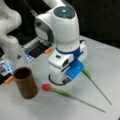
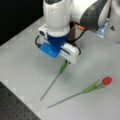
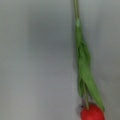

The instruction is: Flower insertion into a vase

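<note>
The brown straight-sided vase (image 1: 25,83) stands upright at a front view's left; in a front view only a strip of the vase (image 2: 73,30) shows behind the arm. A red-headed flower (image 1: 46,87) lies flat on the table beside it, stem pointing away, and shows again as the flower (image 2: 107,80). Another flower's green stem (image 1: 97,86) runs out from under the gripper (image 1: 61,79), with its head end hidden beneath. The gripper (image 2: 67,58) hangs high over that stem's (image 2: 53,81) upper end. In the wrist view a red bloom (image 3: 92,113) with green leaves lies on the table.
The grey table (image 1: 105,57) carries both flowers. Orange-tipped equipment and a dark panel (image 1: 37,50) sit behind the vase at the back left. The arm's white base (image 1: 8,32) stands at the left. A dark perforated board (image 2: 15,110) borders the table's edge.
</note>
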